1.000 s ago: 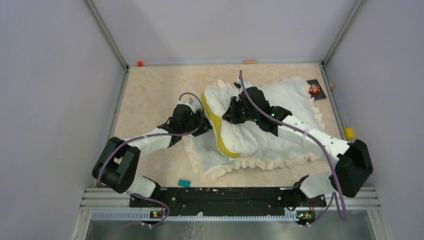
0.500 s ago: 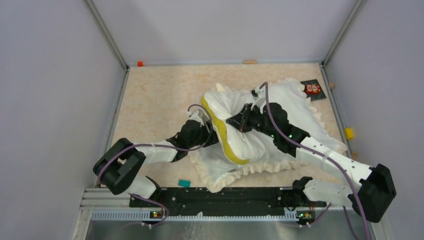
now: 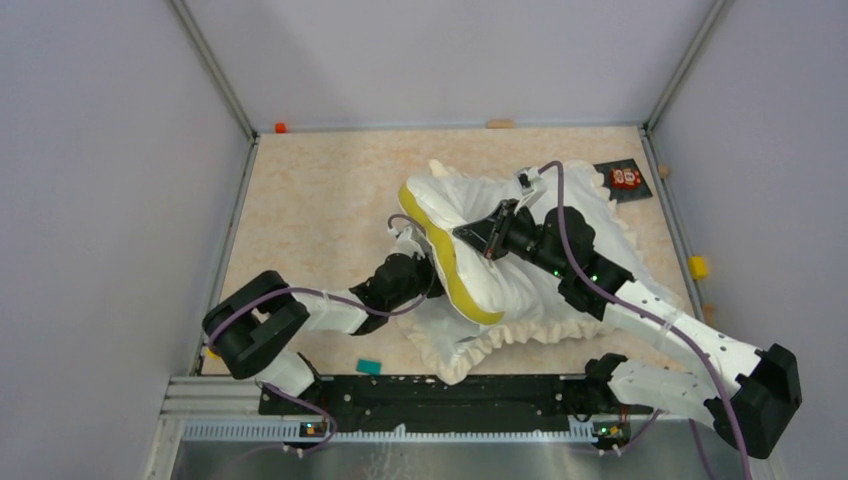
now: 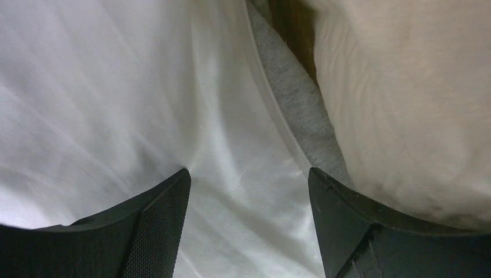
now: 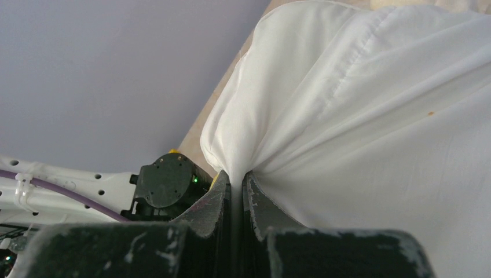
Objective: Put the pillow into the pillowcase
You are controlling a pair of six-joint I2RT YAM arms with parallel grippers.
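One pillow, pinched in right claw

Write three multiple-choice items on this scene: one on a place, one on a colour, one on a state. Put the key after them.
1. Where does the teal block lie?
A) in the far left corner
B) on the table, near its front edge, left of the pillowcase
C) in the far right corner

2. What colour is the band along the edge of the pillow?
A) red
B) blue
C) yellow

3. How do the right arm's fingers stand?
A) shut on white fabric
B) wide open over bare table
C) shut on the teal block

Key:
1 B: the top view shows it on the tabletop just ahead of the arms' rail.
2 C: the band curves yellow down the pillow's left side.
3 A: the right wrist view shows the fabric pinched between them.
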